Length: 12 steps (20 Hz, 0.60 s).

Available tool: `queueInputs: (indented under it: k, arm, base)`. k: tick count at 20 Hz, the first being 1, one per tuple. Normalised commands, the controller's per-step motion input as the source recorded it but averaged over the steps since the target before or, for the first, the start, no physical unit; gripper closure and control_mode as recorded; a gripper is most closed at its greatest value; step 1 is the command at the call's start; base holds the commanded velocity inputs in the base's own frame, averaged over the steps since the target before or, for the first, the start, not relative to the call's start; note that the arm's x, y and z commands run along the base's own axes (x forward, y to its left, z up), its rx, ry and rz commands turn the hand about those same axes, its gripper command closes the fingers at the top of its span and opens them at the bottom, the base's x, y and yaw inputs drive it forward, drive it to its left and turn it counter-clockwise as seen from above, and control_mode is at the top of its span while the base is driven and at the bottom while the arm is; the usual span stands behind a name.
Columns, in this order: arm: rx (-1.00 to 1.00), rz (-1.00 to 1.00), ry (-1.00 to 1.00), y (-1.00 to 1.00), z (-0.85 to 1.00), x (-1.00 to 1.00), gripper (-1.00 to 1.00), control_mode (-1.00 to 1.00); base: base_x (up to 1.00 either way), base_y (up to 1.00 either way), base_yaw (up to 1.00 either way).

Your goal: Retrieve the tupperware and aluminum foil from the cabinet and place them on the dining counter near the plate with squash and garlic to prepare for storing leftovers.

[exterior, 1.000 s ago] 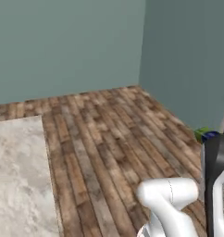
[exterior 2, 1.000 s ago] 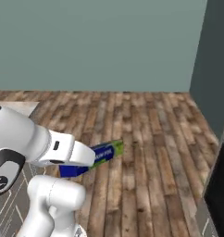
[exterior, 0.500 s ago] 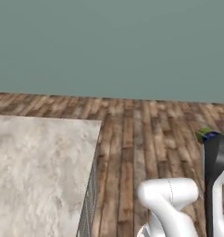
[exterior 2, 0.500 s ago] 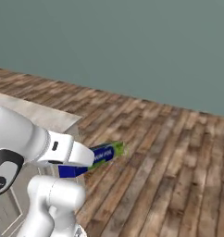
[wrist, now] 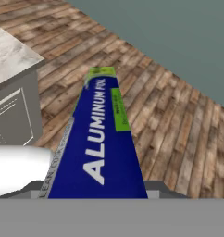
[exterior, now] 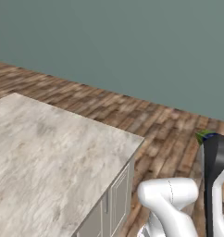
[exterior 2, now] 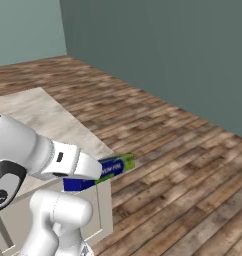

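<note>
The aluminum foil (wrist: 101, 139) is a long dark blue carton with a green end, held in the air over the wooden floor. It sticks out from my hand in the right base view (exterior 2: 113, 169), and its green tip (exterior: 204, 136) shows beside the dark hand in the left base view. My gripper (exterior 2: 85, 173) is shut on the carton's near end, its fingers hidden behind the carton and the wrist. A corner of the dining counter (exterior: 49, 152) with its pale marbled top lies to the left. The tupperware, the cabinet and the plate are out of view.
Cream panel doors (exterior: 117, 199) close the counter's end below the top. Brown plank floor (exterior 2: 183, 165) spreads beyond it up to a plain teal wall (exterior: 132, 46). My white arm (exterior 2: 23, 150) rises in the foreground of both base views.
The whole picture has shifted, so the base has turned. The counter now takes up far more of the left base view. The foil carton keeps its place in the gripper.
</note>
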Motion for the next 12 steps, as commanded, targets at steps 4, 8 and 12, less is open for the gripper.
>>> queueInputs:
  k: [4,8,12]
  arm:
    - [0.00,0.00,0.00,0.00,0.00,0.00,1.00,1.00]
    - [0.00,0.00,0.00,0.00,0.00,0.00,1.00,1.00]
    - [0.00,0.00,0.00,0.00,0.00,0.00,1.00,1.00]
  base:
    - [0.51,-0.47,0.64]
    - [0.26,-0.77,0.52]
    - [0.23,-0.96,0.43]
